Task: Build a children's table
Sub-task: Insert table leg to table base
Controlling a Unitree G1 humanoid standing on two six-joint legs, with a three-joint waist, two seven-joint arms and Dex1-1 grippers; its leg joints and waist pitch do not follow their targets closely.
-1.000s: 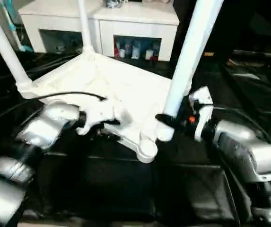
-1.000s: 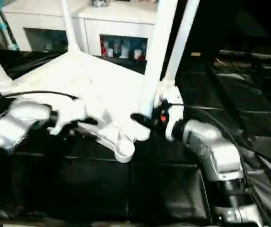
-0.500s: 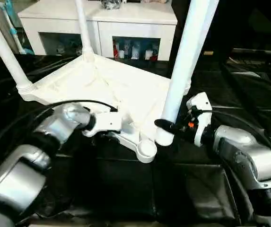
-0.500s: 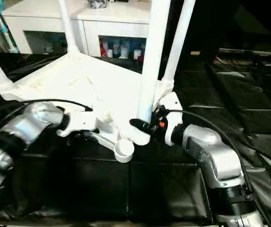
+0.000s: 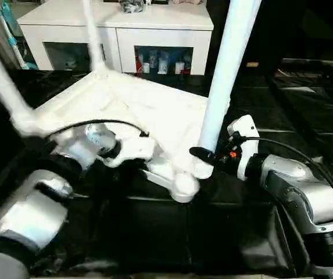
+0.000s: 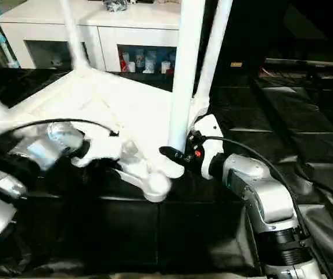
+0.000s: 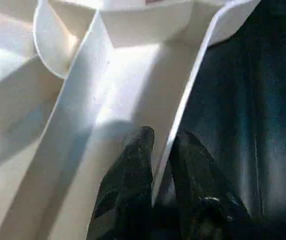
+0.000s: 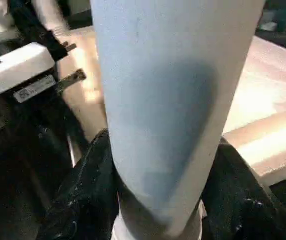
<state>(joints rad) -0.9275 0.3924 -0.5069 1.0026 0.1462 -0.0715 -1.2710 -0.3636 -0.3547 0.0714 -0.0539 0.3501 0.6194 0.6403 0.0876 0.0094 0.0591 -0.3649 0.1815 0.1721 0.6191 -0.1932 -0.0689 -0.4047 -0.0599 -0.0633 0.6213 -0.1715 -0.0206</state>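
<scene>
Left gripper (image 7: 155, 150) has closed since the earlier frames, its black fingers now pinching the thin rim of the upturned white plastic table top (image 5: 137, 107). Right gripper (image 5: 204, 156) clasps a white tapered tube leg (image 5: 221, 81) near its base, jaws closed around it. Table lies on black padded floor mats (image 5: 154, 232); white glass-door cabinet (image 5: 154, 35) behind.

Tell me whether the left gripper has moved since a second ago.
Yes. The left gripper has slid along the tabletop's near rim toward the empty corner socket, and its fingers have closed onto that rim.
</scene>
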